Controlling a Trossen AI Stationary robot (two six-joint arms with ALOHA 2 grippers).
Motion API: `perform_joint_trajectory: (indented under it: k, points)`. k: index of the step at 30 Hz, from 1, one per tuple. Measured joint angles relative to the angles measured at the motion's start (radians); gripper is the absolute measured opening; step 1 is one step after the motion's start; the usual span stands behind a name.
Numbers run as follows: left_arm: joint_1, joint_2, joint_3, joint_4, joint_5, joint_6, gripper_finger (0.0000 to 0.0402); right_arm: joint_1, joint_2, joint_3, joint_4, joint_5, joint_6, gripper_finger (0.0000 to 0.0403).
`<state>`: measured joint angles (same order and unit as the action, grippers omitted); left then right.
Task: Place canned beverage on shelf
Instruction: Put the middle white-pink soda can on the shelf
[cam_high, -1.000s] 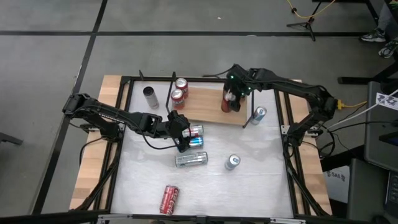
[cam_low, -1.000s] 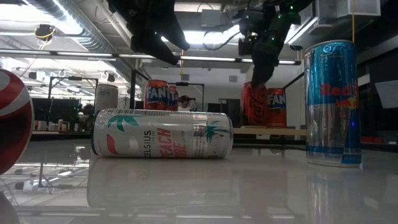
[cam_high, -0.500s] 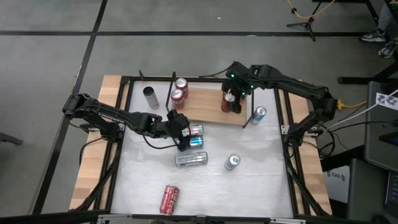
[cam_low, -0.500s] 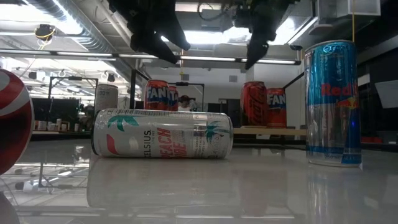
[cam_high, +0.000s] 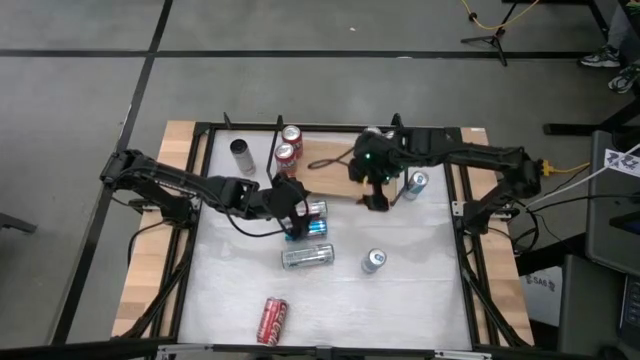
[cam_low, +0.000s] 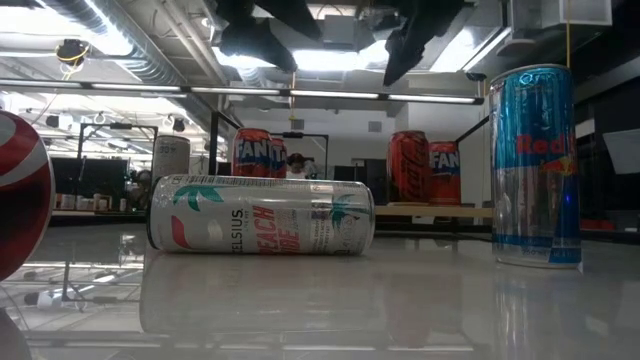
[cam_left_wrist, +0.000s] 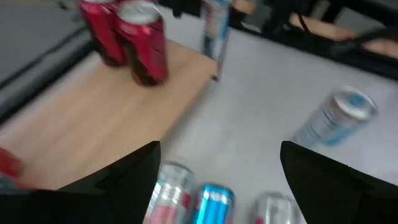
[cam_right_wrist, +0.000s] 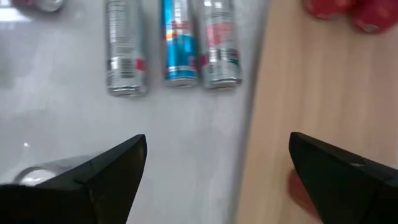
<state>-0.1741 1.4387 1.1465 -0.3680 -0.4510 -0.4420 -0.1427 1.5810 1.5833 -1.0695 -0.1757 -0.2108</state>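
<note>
The wooden shelf (cam_high: 325, 175) lies at the table's far side. Two cans (cam_high: 287, 146) stand on its left end. Two more, a red can (cam_low: 408, 165) and an orange can (cam_low: 445, 170), stand on its right end and are hidden under my right arm in the high view. My right gripper (cam_high: 376, 196) (cam_right_wrist: 217, 138) hangs open over the shelf's near edge with nothing between its fingers. My left gripper (cam_high: 296, 222) (cam_left_wrist: 219, 149) hovers open above two small cans (cam_high: 315, 218) that lie on their sides on the table.
A white Celsius can (cam_high: 307, 256) lies on its side mid-table. A blue can (cam_high: 373, 261) stands to its right and another (cam_high: 417, 182) stands off the shelf's right end. A grey can (cam_high: 241, 152) stands far left. A red can (cam_high: 272, 318) lies near the front edge.
My right gripper has drawn away from the red can on the shelf's right end. It has risen, swung toward the table's near side and middle, and rolled, staying open. The can stays upright on the shelf. My left gripper has risen a little above the lying cans.
</note>
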Motion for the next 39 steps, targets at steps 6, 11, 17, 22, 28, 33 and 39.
perform_joint_trajectory:
  k: [6,11,17,22,28,33,39]
  points:
    - [-0.032,0.000,0.000,-0.134,0.020,-0.024,0.0323,0.096,0.000,0.000,0.001,0.000,0.000,0.0383]
    - [-0.049,0.003,-0.011,-0.244,0.015,-0.050,0.0323,0.168,0.000,0.000,0.003,-0.001,0.000,0.0383]
    - [-0.050,0.004,-0.082,-0.369,0.014,-0.273,0.0323,0.232,0.000,0.000,0.003,-0.001,0.000,0.0383]
    - [-0.048,0.004,-0.174,-0.381,-0.008,-0.506,0.0323,0.258,0.000,0.000,0.004,-0.002,0.000,0.0383]
    - [-0.048,0.004,-0.278,-0.298,-0.048,-0.544,0.0323,0.253,0.000,0.000,0.007,0.001,-0.001,0.0383]
    - [-0.048,0.004,-0.337,-0.167,-0.072,-0.373,0.0323,0.253,0.000,0.000,0.046,0.031,-0.004,0.0383]
    - [-0.040,0.004,-0.381,-0.100,-0.101,-0.249,0.0323,0.253,0.000,0.000,0.085,0.034,-0.004,0.0383]
